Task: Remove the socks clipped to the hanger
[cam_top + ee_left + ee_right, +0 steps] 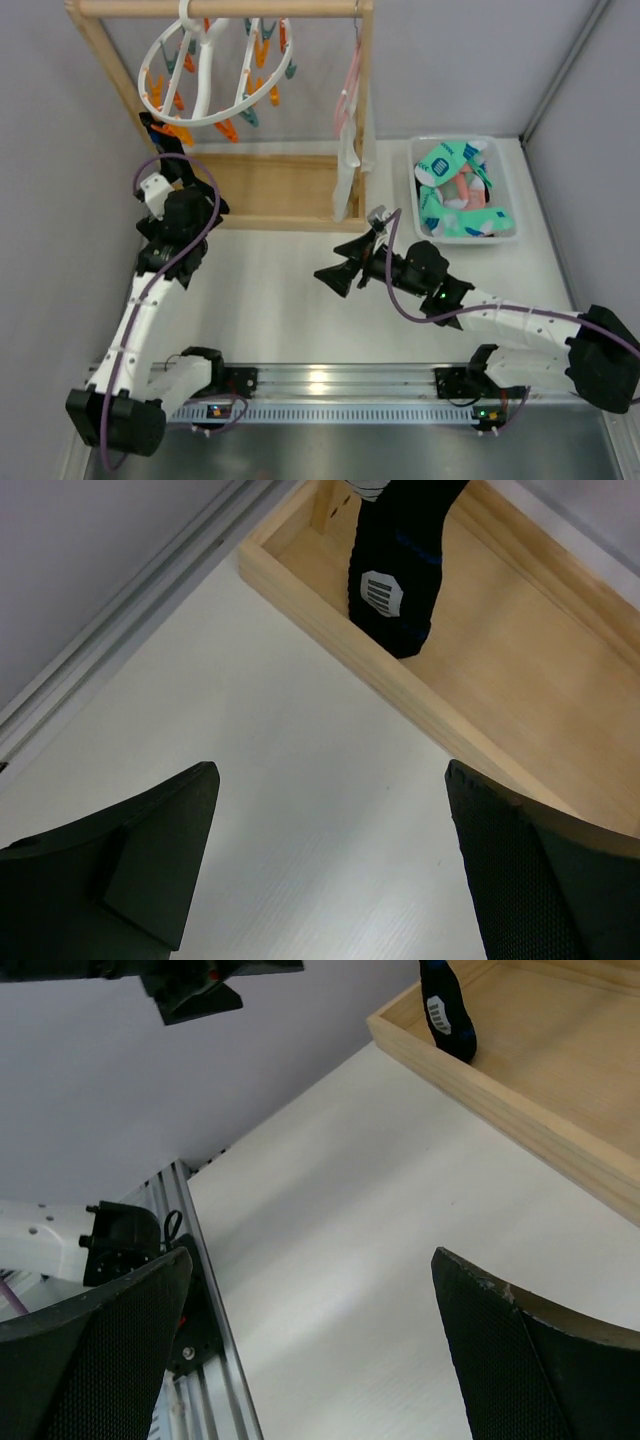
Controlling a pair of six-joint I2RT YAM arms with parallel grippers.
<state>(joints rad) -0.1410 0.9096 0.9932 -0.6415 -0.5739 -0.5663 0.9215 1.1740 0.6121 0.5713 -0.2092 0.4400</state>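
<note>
At the bottom edge of the overhead view, both arms rise from a metal rail (320, 380) along the near side of the white table (280, 310). Just above it, at centre frame, the right gripper (338, 272) hangs over bare tabletop with its fingers spread wide and nothing between them; its own camera shows the same gap (312, 1260) over white surface.

Farther up on the left, the left arm reaches to the near left corner of the wooden rack (270, 190). The left gripper (330, 775) also stands apart and holds nothing. Straight ahead of it, in the upper middle of its wrist view, a black sock (395, 580) with blue stripes and a white patch hangs with its toe over the rack's wooden base. The same sock shows small at the top of the right wrist view (447, 1015).

In the upper left of the overhead view, the hanger (215, 70), a white ring with orange and teal clips, hangs from the rack's top bar. The black sock dangles below the ring's left edge, though the clip holding it cannot be made out. A white and pink cloth (350, 130) hangs at the rack's right post.

At upper right, a clear bin (510, 235) holds a heap of mint-teal and salmon-pink socks (455, 195), well apart from both grippers.
</note>
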